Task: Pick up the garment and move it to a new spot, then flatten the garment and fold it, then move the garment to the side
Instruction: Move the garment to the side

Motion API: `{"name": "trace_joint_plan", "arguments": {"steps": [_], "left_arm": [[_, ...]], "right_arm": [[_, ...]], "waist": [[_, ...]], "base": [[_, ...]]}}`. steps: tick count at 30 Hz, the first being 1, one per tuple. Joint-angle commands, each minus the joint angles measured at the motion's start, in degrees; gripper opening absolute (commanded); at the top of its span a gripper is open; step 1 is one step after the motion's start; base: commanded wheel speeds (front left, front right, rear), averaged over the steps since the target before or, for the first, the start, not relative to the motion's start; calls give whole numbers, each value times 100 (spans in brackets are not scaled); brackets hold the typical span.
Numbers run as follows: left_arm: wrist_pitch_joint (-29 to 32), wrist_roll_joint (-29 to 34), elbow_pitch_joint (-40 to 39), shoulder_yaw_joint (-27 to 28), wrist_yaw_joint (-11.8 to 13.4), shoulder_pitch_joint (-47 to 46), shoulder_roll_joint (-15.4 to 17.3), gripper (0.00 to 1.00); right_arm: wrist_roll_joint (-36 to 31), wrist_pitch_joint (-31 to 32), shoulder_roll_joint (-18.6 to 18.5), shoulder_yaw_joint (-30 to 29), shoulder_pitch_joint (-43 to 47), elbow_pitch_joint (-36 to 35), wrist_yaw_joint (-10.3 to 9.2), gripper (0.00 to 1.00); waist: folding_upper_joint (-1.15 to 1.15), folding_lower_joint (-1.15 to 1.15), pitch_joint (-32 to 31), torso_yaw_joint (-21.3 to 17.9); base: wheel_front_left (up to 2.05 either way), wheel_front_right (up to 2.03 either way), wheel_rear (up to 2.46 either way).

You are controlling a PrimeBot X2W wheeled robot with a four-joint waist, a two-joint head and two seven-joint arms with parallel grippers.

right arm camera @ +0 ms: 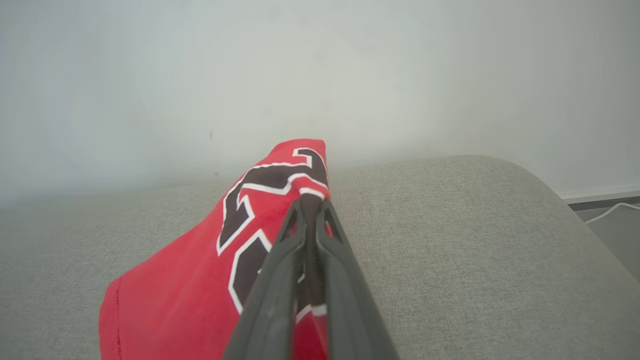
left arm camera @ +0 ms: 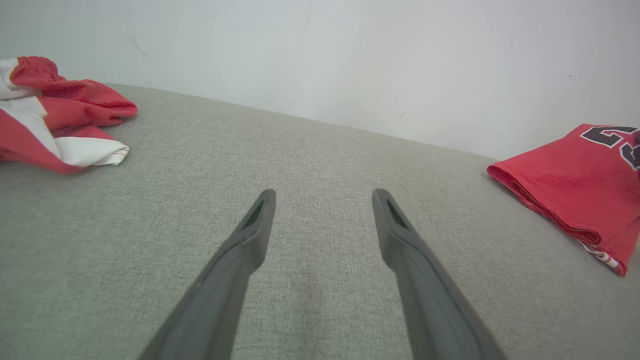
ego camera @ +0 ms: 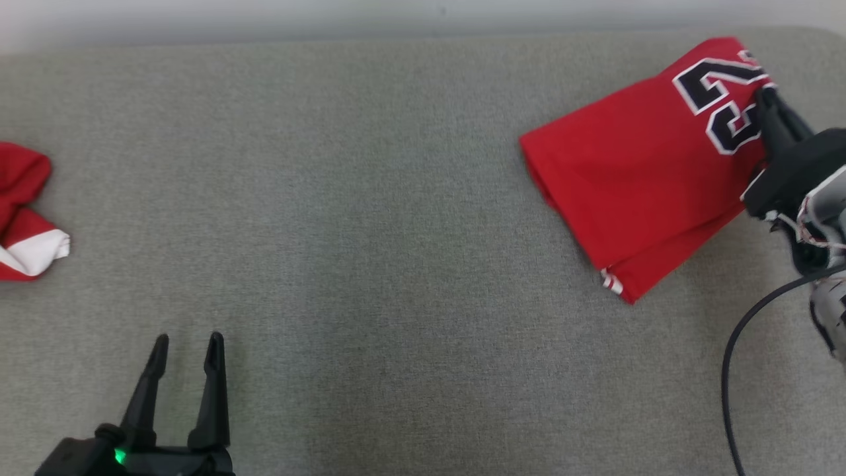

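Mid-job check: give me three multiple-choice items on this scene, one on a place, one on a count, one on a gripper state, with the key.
1. Where in the head view is the folded red jersey with black-and-white numerals on the grey fabric surface?
A lower left
B centre
C upper right

2. How many red garments are in the head view?
A one
B two
C four

3. The left gripper is:
A open and empty
B shut on the jersey
C shut on a cable

Key:
1 C, it sits by the right gripper, which is shut on its edge.
2 B, the jersey plus a crumpled red-and-white garment at the left edge.
3 A, its fingers stand apart over bare fabric.
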Motion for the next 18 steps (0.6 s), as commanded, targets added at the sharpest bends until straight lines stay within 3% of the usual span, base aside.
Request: {"name": "trace_joint_plan", "arguments": {"steps": [1, 18], "left_arm": [[14, 34, -61, 29, -16, -81, 61, 100], [321, 207, -1201, 204, 173, -169, 421, 100]], "right_arm": [[-2, -30, -71, -21, -118, 62, -4, 0], [-300, -169, -585, -13, -995, 813, -4, 0]], "waist": [[-1, -1, 235, -144], [-1, -1, 855, -396]], "base": [[0, 0, 0], [0, 0, 0]]}}
